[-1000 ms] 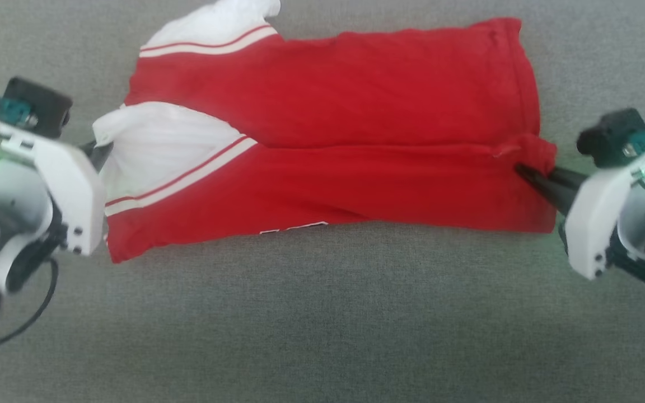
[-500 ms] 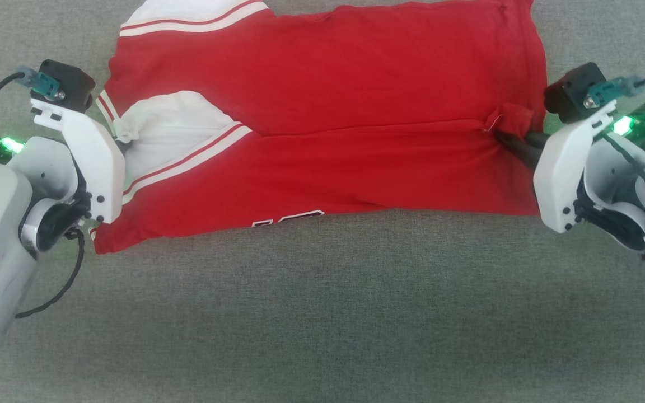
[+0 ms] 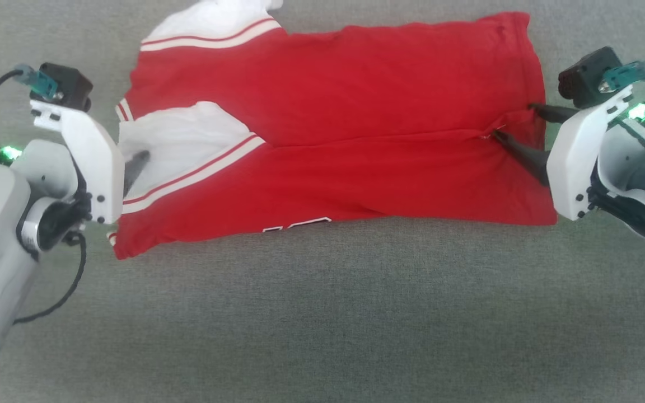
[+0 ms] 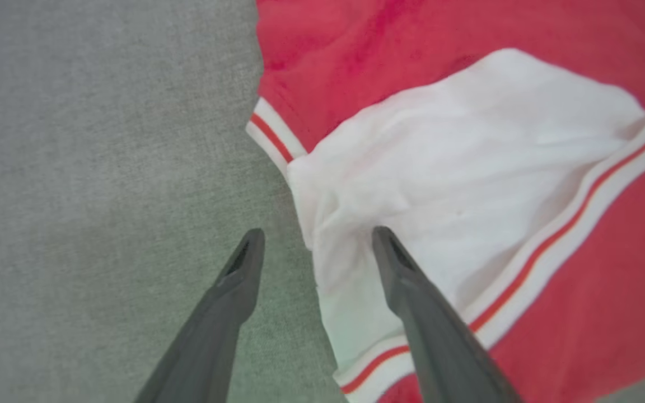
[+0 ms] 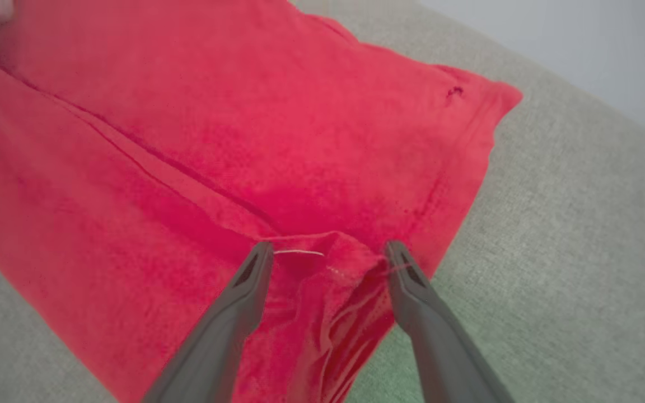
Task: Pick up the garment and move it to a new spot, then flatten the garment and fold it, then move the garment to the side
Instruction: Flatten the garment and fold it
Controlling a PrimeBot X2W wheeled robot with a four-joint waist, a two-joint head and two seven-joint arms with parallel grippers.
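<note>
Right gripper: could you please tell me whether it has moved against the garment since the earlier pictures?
Yes. The right gripper has opened: its fingers now straddle the garment's bunched hem, which they pinched before.

Grey woven surface [image 3: 322,313] (pale wall [image 5: 580,45] beyond).

The garment [image 3: 356,112] is soft matt cloth; the grey surface [image 3: 322,313] looks coarsely woven.
</note>
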